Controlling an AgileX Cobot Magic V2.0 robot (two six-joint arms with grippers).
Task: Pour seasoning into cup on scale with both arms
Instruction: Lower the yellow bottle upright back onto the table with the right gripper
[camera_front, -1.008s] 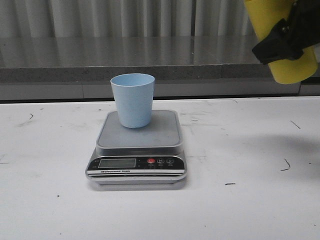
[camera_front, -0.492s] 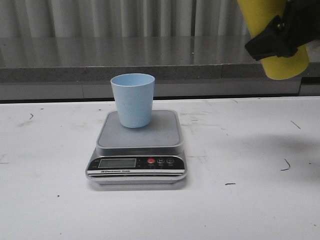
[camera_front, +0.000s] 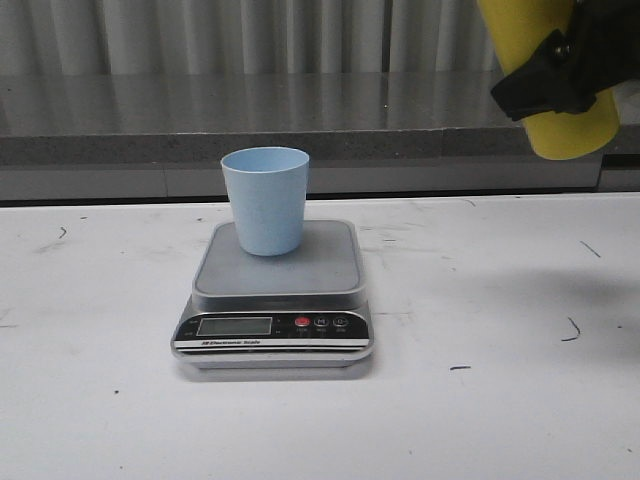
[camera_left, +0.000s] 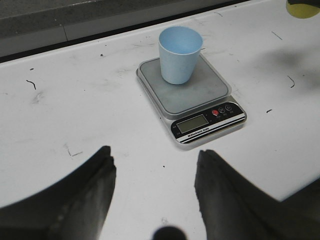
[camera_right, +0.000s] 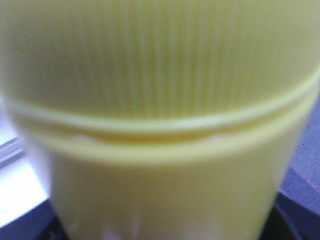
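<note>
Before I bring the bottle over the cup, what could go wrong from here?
1. The yellow squeeze bottle is held high and far to the right of the pale blue cup, its nozzle out of frame, so aiming is blind.
2. The cup stands free near the back of the kitchen scale; a nudge could tip it.
3. The left tool is open and away from the cup, so nothing steadies it.

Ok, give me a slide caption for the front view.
Right gripper holds the yellow bottle aloft, right of the empty-looking blue cup standing on the scale.
</note>
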